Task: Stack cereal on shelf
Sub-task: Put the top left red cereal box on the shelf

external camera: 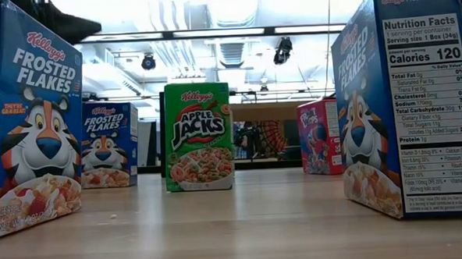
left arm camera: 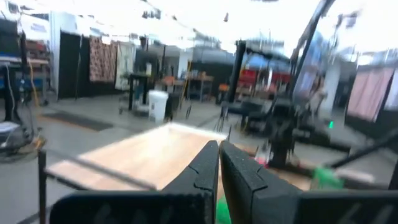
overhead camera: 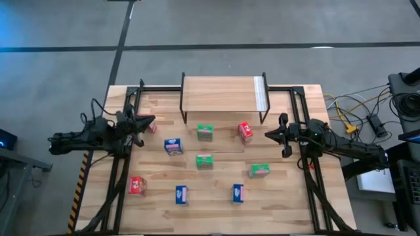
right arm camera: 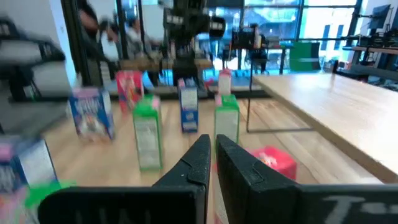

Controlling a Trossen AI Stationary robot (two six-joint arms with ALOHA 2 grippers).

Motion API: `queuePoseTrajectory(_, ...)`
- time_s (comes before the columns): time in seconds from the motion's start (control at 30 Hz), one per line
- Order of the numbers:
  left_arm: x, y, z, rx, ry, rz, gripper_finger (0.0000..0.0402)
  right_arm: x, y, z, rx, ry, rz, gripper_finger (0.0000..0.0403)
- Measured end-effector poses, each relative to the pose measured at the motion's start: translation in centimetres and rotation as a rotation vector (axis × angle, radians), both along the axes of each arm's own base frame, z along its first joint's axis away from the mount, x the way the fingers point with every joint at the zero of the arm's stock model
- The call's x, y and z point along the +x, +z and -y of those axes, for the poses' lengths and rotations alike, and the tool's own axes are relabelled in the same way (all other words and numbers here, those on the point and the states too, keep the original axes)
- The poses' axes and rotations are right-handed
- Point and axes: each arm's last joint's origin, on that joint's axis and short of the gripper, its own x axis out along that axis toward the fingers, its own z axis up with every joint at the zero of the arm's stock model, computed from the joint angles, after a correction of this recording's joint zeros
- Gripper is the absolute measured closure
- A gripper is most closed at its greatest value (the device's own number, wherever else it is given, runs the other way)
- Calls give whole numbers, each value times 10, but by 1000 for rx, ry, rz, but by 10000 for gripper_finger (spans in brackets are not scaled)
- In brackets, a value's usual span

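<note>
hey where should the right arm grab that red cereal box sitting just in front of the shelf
Probably from above, the right tool closing across the narrow sides of the red cereal box. It stands upright and apart from its neighbours, the green box well to one side, but the shelf close behind would likely crowd a level approach.

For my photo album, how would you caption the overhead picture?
Nine toy cereal boxes dot the table before an empty shelf, left gripper and right gripper waiting at either side.

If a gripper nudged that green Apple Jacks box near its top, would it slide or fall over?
Probably tip. The Apple Jacks box stands upright, taller than wide, on a narrow base. Being small cardboard, it likely weighs little, so a low push on the smooth wooden table might slide it instead.
</note>
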Motion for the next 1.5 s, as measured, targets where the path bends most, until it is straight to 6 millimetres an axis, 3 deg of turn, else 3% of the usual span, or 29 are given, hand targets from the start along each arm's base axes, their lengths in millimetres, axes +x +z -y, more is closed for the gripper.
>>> queuePoseTrajectory(0.17,-4,14,0,-8,-2,158,401,-1,10,0,118,7,100,385)
queuePoseTrajectory(0.53,-12,36,0,60,29,380,401,-3,21,-1,77,13,214,385)
queuePoseTrajectory(0.73,-6,42,1,-11,-53,463,401,-4,25,-1,63,16,253,385)
queuePoseTrajectory(0.87,4,44,4,0,-166,480,401,-6,33,-1,46,7,322,385)
queuePoseTrajectory(1.13,30,40,6,-11,-234,412,401,-11,51,5,40,-271,391,385)
queuePoseTrajectory(1.5,57,45,5,-29,-221,298,401,-14,65,5,3,-276,422,385)
